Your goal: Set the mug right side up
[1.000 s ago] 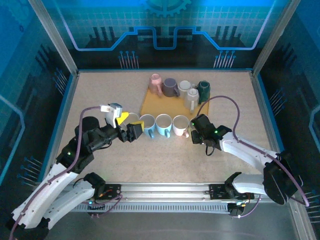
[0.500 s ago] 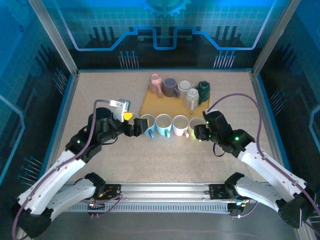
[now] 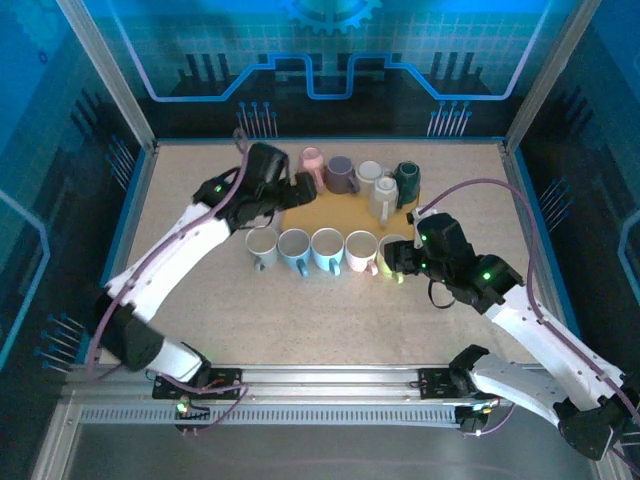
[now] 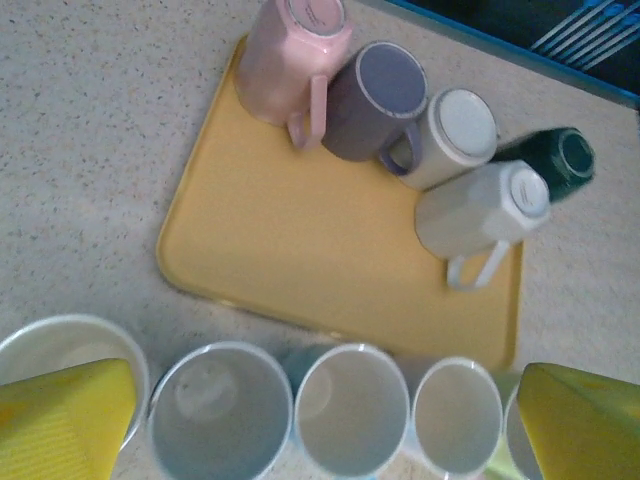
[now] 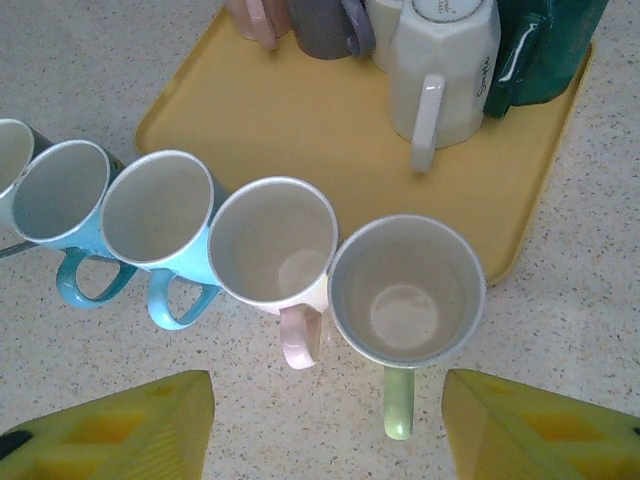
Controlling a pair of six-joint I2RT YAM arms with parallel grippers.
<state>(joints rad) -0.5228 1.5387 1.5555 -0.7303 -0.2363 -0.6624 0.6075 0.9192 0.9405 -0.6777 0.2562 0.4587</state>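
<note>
Fingers of the left end effector (image 3: 299, 187) stood spread wide, empty, over the yellow tray (image 4: 290, 240) near the upside-down pink mug (image 4: 292, 52), while the right end effector (image 5: 325, 425) gaped, empty, just beside the upright green-handled mug (image 5: 405, 290) on the table (image 3: 330, 310).

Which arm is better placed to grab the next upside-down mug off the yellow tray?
Probably left: the left gripper, open, hovers by the tray, close to the upside-down pink mug. The right gripper, also open, sits at the row of upright mugs, nearest the green-handled mug.
</note>
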